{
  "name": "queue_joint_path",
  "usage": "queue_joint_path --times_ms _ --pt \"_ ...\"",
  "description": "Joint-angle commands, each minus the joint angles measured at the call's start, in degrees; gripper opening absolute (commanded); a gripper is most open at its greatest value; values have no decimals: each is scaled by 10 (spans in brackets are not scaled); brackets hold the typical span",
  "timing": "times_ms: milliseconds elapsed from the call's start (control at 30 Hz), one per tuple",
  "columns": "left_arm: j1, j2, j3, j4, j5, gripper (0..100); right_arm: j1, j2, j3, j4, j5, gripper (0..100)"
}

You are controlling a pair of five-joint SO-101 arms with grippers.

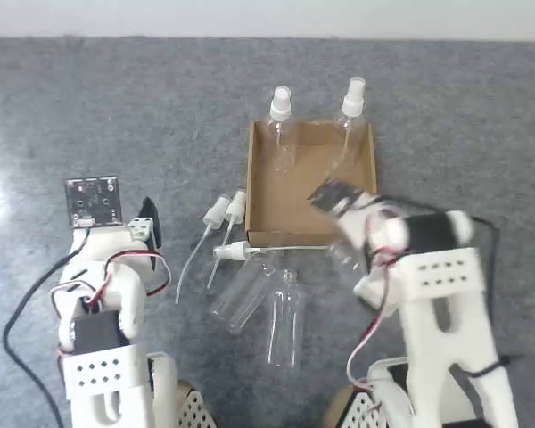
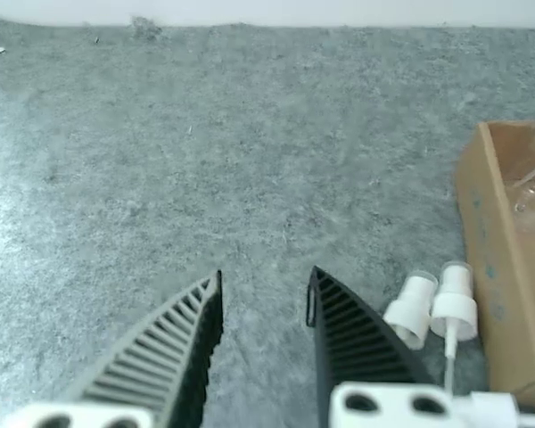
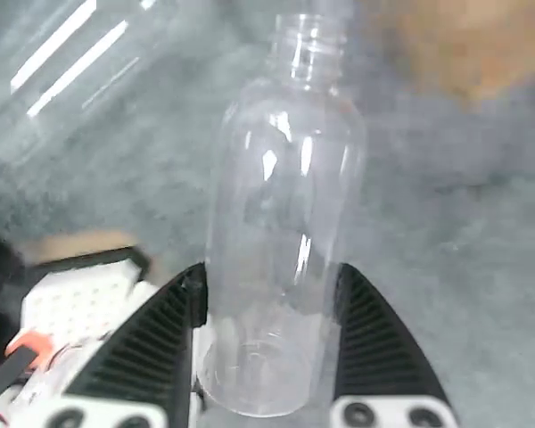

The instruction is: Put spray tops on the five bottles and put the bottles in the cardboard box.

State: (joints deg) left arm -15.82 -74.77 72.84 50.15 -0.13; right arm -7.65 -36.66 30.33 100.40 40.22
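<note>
Two capped bottles (image 1: 282, 134) lie in the cardboard box (image 1: 253, 183). The right hand (image 3: 272, 272) grasps an uncapped bottle (image 3: 285, 169); left hand (image 2: 266, 281) released.

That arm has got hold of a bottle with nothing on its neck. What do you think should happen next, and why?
Probably the left gripper, which stands open over the carpet, should lower onto one of the loose spray tops lying beside it. The right gripper is shut on a clear bottle whose neck is bare, so it needs a top.
</note>
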Motion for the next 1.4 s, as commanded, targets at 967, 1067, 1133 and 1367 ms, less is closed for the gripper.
queue_joint_path --times_ms 967,1067,1133,1367 --pt "158 888 -595 75 -130 185 394 462 -149 -377 -5 64" --pt "159 923 -600 67 -130 184 395 462 -149 -376 -4 64" --pt "159 939 -604 67 -131 184 395 462 -149 -376 -4 65" --pt "154 951 -620 76 -131 22 393 457 -151 -350 -4 157"
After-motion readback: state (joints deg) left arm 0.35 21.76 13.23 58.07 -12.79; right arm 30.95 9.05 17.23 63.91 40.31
